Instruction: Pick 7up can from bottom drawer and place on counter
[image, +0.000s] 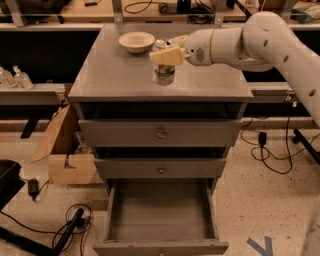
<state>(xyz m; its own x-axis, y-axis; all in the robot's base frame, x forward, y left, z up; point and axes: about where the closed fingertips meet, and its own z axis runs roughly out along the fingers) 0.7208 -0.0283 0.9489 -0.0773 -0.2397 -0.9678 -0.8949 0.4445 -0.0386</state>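
The 7up can (164, 73) is pale silver-white with green marks and a shiny lid. It is held upright a little above the grey counter (115, 75), near its middle. My gripper (167, 53) comes in from the right on a white arm and is shut on the can's upper part, cream fingers (165, 56) across it. The bottom drawer (161, 212) is pulled out wide and nothing shows inside it.
A cream round bowl (136, 41) sits at the back of the counter, just left of the can. Two shut grey drawers (160, 133) are above the open one. A cardboard box (62, 155) stands left of the cabinet; cables lie on the floor.
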